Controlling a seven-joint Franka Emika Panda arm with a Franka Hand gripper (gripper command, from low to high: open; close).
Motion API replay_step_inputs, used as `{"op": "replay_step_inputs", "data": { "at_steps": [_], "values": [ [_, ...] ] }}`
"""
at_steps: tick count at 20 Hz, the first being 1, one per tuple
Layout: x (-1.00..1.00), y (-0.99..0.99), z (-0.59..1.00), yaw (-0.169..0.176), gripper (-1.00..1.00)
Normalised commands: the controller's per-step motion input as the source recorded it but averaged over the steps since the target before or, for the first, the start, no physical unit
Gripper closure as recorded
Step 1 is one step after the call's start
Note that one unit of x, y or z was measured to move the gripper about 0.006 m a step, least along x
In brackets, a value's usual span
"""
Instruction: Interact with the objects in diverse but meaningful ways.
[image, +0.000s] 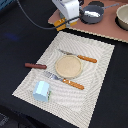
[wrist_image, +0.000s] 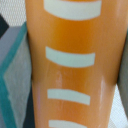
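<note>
Orange plastic with pale curved scores fills our wrist view: the bread loaf (wrist_image: 70, 65) sits right against the camera, so we judge our claw (image: 66, 22) is clenched on it. In the exterior view an orange end pokes out under the white claw, above the far edge of the striped placemat (image: 95, 85), just beside the dark grey saucepan (image: 92, 14) on the brown board. The sausage (image: 35, 65), the carton (image: 41, 91), the round plate (image: 68, 66) and the two orange-handled utensils lie lower on the mat. We should keep the grip firm, carry the loaf level over the far end of the placemat, lower slowly, and release only once it rests on the mat
</note>
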Motion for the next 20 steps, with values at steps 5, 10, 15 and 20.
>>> {"op": "replay_step_inputs", "data": {
  "at_steps": [5, 10, 15, 20],
  "values": [
    [0.51, 0.27, -0.15, -0.036, 1.0],
    [0.32, 0.22, -0.31, 0.011, 1.0],
    [0.21, 0.13, -0.38, 0.036, 1.0],
    [0.2, 0.11, -0.37, 0.024, 1.0]
  ]
}}
